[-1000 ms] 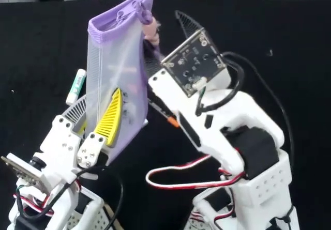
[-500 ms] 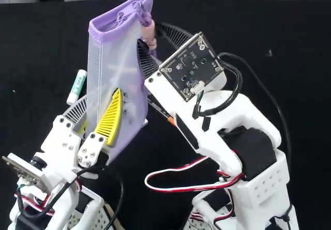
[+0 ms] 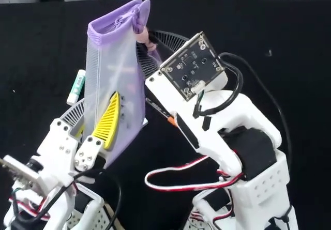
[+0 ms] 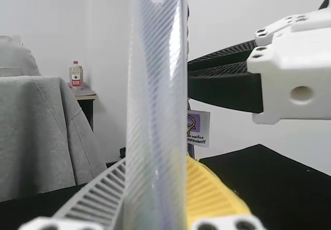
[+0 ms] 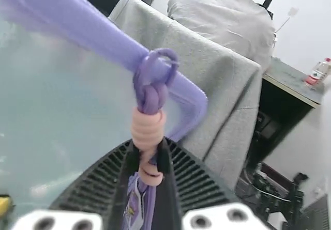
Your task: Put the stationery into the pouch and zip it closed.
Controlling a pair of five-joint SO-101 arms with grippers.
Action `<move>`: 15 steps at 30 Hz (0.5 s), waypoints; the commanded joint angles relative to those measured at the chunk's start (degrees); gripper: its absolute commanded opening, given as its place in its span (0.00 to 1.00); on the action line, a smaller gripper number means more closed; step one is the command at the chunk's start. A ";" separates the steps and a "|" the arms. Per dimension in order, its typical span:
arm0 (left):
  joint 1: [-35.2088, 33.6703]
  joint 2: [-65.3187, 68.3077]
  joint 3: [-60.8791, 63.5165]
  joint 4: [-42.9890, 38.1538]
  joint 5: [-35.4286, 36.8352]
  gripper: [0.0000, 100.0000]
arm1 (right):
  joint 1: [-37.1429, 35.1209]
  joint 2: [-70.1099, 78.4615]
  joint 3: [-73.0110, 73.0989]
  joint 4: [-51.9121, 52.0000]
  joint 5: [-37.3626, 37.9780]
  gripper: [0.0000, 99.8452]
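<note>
Nearest the camera in the high view, the left arm rises from the tabletop's (image 3: 289,49) front edge. Its left end effector (image 3: 98,105) is clenched on the lower part of the pouch (image 3: 111,70), with one yellow finger (image 3: 108,117) pressed to one face and one white ribbed finger (image 3: 72,112) to the other. In the left wrist view the same end effector (image 4: 155,191) clamps the pouch (image 4: 155,85) edge-on between those two fingers.

The pouch is translucent, has a purple zip band (image 3: 116,22) across its top, and stands upright. Just beside it, the right end effector (image 3: 150,43) reaches in from the right arm, its black ribbed fingers (image 3: 170,37) at the upper corner of the pouch. In the right wrist view this end effector (image 5: 149,163) grasps the zip pull (image 5: 148,129), a pale pink bead hanging from a purple knotted cord (image 5: 153,82) tied to the band, with the pouch (image 5: 62,101) wall alongside.

Farther back on the left, a white stick with a green label (image 3: 76,87) lies on the black tabletop, outside the pouch and near its side.

Beyond the tabletop, the left wrist view shows grey draped cloth (image 4: 41,132) and a small bottle (image 4: 76,75).
</note>
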State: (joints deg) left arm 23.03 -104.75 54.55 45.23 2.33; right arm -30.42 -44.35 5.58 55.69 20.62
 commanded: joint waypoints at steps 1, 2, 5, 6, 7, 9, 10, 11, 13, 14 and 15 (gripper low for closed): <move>0.75 0.18 -5.14 0.26 0.53 0.05 | 7.12 -0.84 -0.13 -2.90 2.02 0.01; 0.75 0.18 -5.14 0.26 0.53 0.05 | 8.97 -0.84 -0.13 -3.34 2.55 0.01; 0.48 0.18 -5.14 0.26 0.53 0.05 | 13.80 -0.84 -0.22 -4.13 4.13 0.01; 0.40 0.18 -5.32 0.26 0.53 0.05 | 15.12 -0.84 -0.22 -4.13 5.10 0.01; 0.48 0.18 -5.58 0.26 0.53 0.05 | 16.18 -0.75 -0.22 -4.13 6.15 0.01; 0.66 0.18 -5.67 0.26 0.53 0.05 | 18.73 -0.40 -0.13 -4.31 7.74 0.01; 0.66 0.18 -5.67 0.26 0.53 0.05 | 20.04 0.13 -0.13 -5.10 8.35 0.01; 0.66 0.18 -5.67 0.26 0.53 0.05 | 21.36 0.92 -0.13 -5.98 8.97 0.01; 0.66 0.18 -5.67 0.26 0.53 0.05 | 23.82 3.30 -0.13 -7.74 10.37 0.01; 0.66 0.18 -5.67 0.18 0.53 0.05 | 24.88 4.79 -0.13 -8.44 10.90 0.01; 0.66 0.18 -5.67 0.09 0.53 0.05 | 25.93 6.64 -0.22 -9.05 11.43 0.01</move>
State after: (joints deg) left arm 23.47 -103.78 53.49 45.58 2.33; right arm -10.81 -43.82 5.41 49.71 29.67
